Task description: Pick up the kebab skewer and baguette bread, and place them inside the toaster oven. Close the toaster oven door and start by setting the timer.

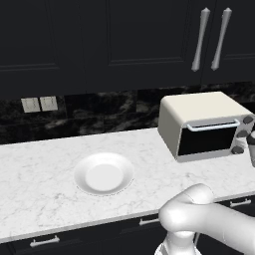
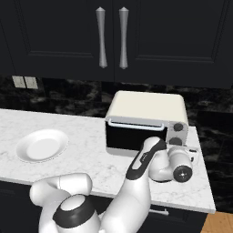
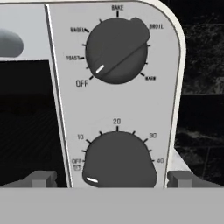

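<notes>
Apparently, the toaster oven door (image 2: 134,134) is shut; the gripper (image 3: 112,178), jaws wide and empty, faces the unset timer knob (image 3: 119,159).

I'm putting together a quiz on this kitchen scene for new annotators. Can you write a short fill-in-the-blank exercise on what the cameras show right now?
1. The toaster oven door is ____.
2. On the marble counter left of the toaster oven sits a white ____, with nothing on it.
3. In the hand view, the lower timer knob has its white mark at ____.
4. The gripper faces the knob panel with its jaws ____.

Missing words: closed; plate; off; open
</notes>
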Available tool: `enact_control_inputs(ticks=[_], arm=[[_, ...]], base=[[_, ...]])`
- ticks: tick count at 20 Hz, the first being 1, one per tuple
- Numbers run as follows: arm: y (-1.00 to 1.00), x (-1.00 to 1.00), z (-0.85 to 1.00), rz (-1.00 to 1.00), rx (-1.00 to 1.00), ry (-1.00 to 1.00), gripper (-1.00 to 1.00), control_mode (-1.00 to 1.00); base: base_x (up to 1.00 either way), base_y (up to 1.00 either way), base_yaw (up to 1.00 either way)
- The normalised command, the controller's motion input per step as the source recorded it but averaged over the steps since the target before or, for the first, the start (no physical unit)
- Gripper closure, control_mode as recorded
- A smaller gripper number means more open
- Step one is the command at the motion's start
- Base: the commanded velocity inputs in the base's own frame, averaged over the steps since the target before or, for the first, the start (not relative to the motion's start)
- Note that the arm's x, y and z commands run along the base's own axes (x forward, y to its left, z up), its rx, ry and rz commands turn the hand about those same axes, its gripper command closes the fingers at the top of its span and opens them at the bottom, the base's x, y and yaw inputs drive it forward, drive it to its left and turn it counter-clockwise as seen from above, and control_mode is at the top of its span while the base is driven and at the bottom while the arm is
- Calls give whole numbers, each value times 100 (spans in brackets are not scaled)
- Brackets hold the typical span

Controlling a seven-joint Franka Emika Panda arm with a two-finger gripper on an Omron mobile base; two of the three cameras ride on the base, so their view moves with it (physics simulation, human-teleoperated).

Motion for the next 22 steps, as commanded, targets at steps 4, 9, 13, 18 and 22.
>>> enact_control_inputs(ticks=[4, 9, 13, 18, 22], arm=[[0, 6, 0, 0, 0, 0, -100, -100], [-1, 18, 0, 0, 0, 0, -100, -100], [0, 14, 0, 0, 0, 0, -100, -100], [-4, 3, 0, 0, 0, 0, -100, -100], [-3, 2, -4, 0, 0, -1, -100, -100]], base=[[0, 0, 0], [0, 0, 0], [0, 0, 0], [0, 0, 0], [0, 0, 0]])
